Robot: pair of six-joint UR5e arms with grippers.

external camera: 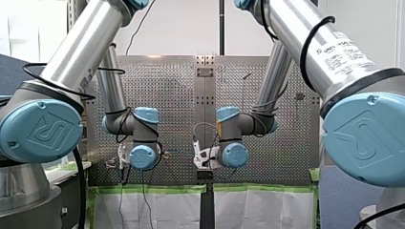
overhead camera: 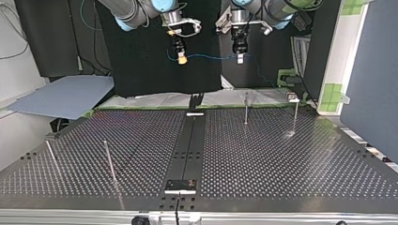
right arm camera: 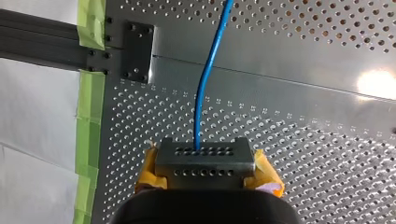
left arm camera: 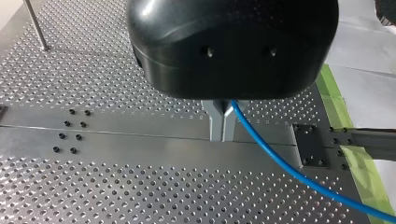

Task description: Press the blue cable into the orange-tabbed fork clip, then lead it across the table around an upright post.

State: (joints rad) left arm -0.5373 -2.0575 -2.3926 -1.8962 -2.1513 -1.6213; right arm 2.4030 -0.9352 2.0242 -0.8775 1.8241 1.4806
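Both arms hung above the green-taped edge of the perforated table (overhead camera: 281,154). My left gripper (left arm camera: 222,126) had its metal fingers pressed together on the blue cable (left arm camera: 280,161) — the cable ran out from between them, slanting off over that edge. My right gripper (right arm camera: 205,161), yellow-padded, pinched the same cable, which stretched through the air between the two — well above the thin posts (overhead camera: 246,108).
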